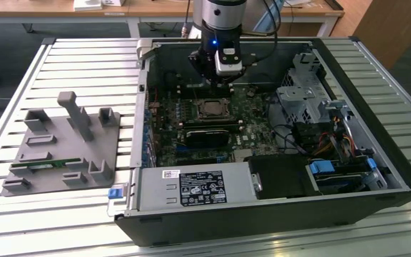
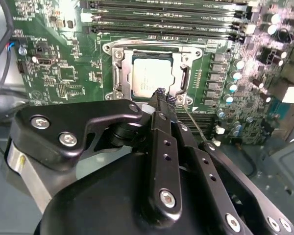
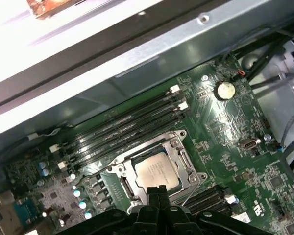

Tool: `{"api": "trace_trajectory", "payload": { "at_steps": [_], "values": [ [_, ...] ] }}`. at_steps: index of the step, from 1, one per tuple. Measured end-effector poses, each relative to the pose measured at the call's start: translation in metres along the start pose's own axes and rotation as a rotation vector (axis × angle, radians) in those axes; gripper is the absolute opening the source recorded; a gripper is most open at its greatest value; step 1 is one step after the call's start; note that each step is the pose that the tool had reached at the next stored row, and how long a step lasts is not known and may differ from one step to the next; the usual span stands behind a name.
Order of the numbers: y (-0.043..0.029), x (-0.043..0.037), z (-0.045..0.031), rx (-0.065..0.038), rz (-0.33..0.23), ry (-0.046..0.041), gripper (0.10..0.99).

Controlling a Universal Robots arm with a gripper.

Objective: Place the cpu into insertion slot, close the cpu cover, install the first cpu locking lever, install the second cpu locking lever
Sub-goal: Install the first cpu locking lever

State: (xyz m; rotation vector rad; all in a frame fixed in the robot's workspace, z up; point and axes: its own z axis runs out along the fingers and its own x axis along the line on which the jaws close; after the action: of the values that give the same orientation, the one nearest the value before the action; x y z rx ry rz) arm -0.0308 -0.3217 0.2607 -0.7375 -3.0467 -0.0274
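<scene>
The cpu (image 2: 152, 77) is sitting in the insertion slot (image 2: 113, 68) on the green board (image 2: 63, 73), the cpu cover (image 2: 157, 50) lying flat around it, as the gripper (image 2: 161, 94), fingers (image 2: 159, 117) pressed together seemingly to form one narrow pusher, is hovering at the socket's edge beside a thin wire lever (image 2: 192, 125).

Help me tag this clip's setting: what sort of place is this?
Probably a robotics lab or test workshop: an opened desktop computer case lies on a slatted metal table, a grey fixture block with holders sits beside it, and wooden desks stand behind.
</scene>
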Motion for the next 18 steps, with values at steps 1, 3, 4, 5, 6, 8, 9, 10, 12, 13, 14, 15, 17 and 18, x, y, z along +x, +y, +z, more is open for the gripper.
{"api": "trace_trajectory", "payload": {
  "at_steps": [1, 3, 4, 5, 6, 8, 9, 10, 12, 13, 14, 15, 17, 18],
  "values": [
    [0.0, 0.0, 0.0, 0.0, -0.013, 0.0002, 0.106],
    [0.0, 0.0, 0.0, 0.0, -0.039, 0.0006, 0.106],
    [0.0, 0.0, 0.0, 0.001, -0.05, 0.0008, 0.106],
    [0.0, 0.0, 0.0, 0.001, -0.06, 0.001, 0.106],
    [0.0, 0.0, 0.0, 0.001, -0.069, 0.0011, 0.106],
    [0.0, 0.0, 0.0, 0.001, -0.089, 0.0014, 0.106],
    [0.0, 0.0, 0.0, 0.001, -0.1, 0.0016, 0.106],
    [0.0, 0.0, 0.0, 0.001, -0.11, 0.0018, 0.106],
    [0.0, 0.0, 0.0, 0.001, -0.127, 0.0021, 0.106],
    [0.0, 0.0, 0.0, 0.001, -0.135, 0.0022, 0.106],
    [0.0, 0.0, 0.0, 0.001, -0.143, 0.0024, 0.106],
    [0.0, 0.0, 0.0, 0.001, -0.151, 0.0025, 0.106],
    [0.0, 0.0, 0.0001, 0.001, -0.167, 0.0028, 0.106],
    [0.0, 0.0, 0.0001, 0.001, -0.176, 0.0028, 0.106]
  ]
}}
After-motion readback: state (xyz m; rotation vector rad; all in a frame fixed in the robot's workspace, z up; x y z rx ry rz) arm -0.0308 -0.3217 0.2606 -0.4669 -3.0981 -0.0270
